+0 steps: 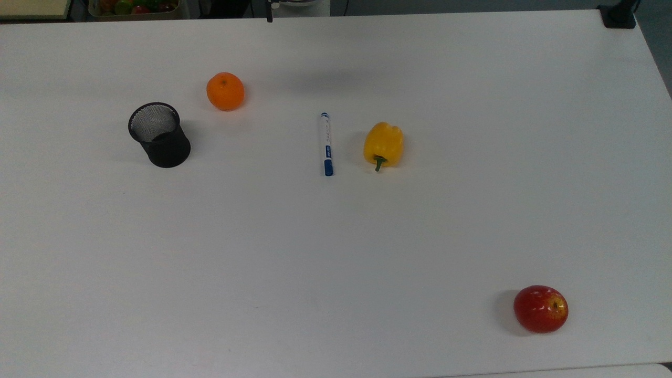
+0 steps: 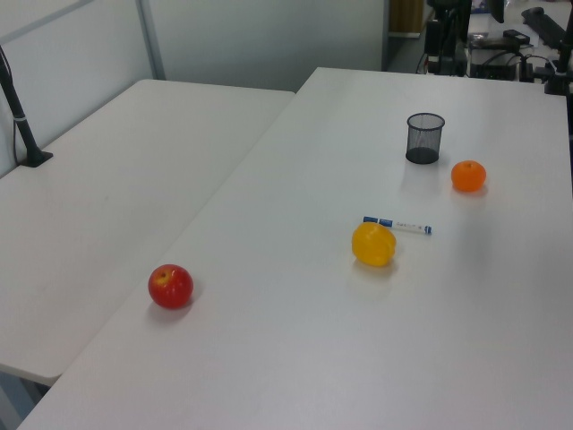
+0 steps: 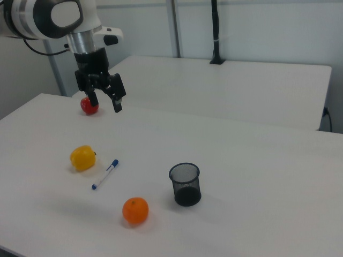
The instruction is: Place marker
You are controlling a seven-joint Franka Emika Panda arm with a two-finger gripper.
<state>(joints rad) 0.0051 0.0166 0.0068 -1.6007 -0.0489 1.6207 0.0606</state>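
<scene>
White table (image 1: 336,262): marker (image 1: 326,144) lies flat just beside yellow pepper (image 1: 384,145), mesh cup (image 1: 159,134) well apart. Gripper (image 3: 105,99) hangs spread, empty. Marker probably light, rigid, slick; pinch mid-barrel.

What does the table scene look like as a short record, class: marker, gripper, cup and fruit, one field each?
marker: lying flat on the white table, beside the yellow pepper, apart from it
gripper: raised above the table, jaws open, holding nothing
mesh cup: black, upright, nothing visible inside
orange: near the cup
apple: red, far from the rest
</scene>
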